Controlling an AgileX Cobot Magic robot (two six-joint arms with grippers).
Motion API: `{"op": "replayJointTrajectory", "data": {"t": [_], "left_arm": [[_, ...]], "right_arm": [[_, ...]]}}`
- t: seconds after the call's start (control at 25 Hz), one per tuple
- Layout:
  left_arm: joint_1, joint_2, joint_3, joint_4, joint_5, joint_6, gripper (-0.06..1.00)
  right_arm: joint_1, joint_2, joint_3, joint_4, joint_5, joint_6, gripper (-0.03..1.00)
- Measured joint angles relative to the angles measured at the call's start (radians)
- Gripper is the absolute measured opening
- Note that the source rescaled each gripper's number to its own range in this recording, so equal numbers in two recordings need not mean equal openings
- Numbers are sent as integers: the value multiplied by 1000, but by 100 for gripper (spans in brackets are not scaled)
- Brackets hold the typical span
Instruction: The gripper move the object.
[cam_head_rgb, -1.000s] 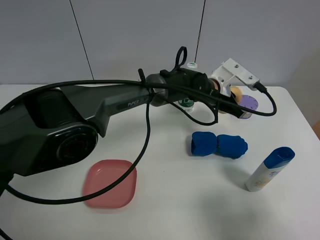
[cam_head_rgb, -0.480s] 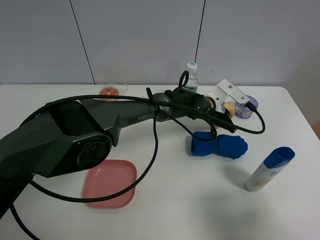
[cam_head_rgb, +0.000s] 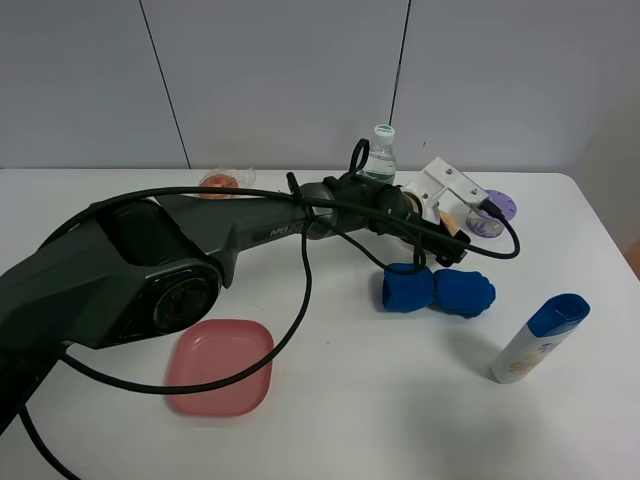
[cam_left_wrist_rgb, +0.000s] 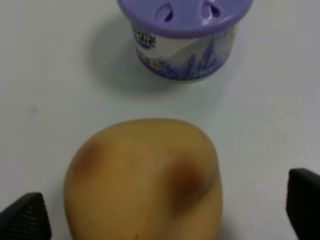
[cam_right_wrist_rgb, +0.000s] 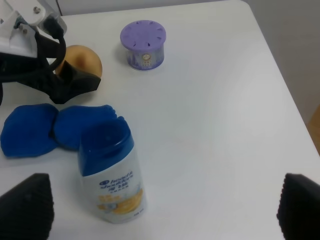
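The object, a tan-orange ball with brownish spots (cam_left_wrist_rgb: 145, 180), rests on the white table between the wide-apart jaws of my left gripper (cam_left_wrist_rgb: 165, 210). The black fingertips (cam_left_wrist_rgb: 25, 217) stand clear of it on both sides, so the gripper is open. In the high view the left arm reaches across to the right, and its gripper (cam_head_rgb: 450, 228) is at the ball (cam_head_rgb: 448, 216). The right wrist view shows the ball (cam_right_wrist_rgb: 80, 62) beside a black finger (cam_right_wrist_rgb: 70, 85). My right gripper (cam_right_wrist_rgb: 162, 212) is open and empty above the table's right side.
A purple-lidded tub (cam_head_rgb: 490, 213) stands just right of the ball. A blue cloth-like lump (cam_head_rgb: 437, 290) lies in front of it. A blue-capped white bottle (cam_head_rgb: 540, 340) is at front right, a pink plate (cam_head_rgb: 220, 365) at front left, a clear bottle (cam_head_rgb: 381, 152) and a wrapped pastry (cam_head_rgb: 222, 181) at the back.
The left arm has swung down and forward. Its gripper and the ball now sit lower and left of the purple tub. The pastry has come into view.
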Motion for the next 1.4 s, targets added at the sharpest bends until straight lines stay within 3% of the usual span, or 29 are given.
{"op": "replayJointTrajectory", "data": {"t": [0.48,0.84,1.16,1.28,1.4], "left_arm": [[1,-75,-16,0,101,-203,100],[-56,-266,-35,13,211,-226,100],[-170,-460,-40,151,435,-201,100],[-141,-494,-40,231,510,-197,100],[-61,-534,-40,339,609,-203,100]], "right_arm": [[0,0,0,0,0,0,100],[0,0,0,0,0,0,100],[0,0,0,0,0,0,100],[0,0,0,0,0,0,100],[0,0,0,0,0,0,100]]}}
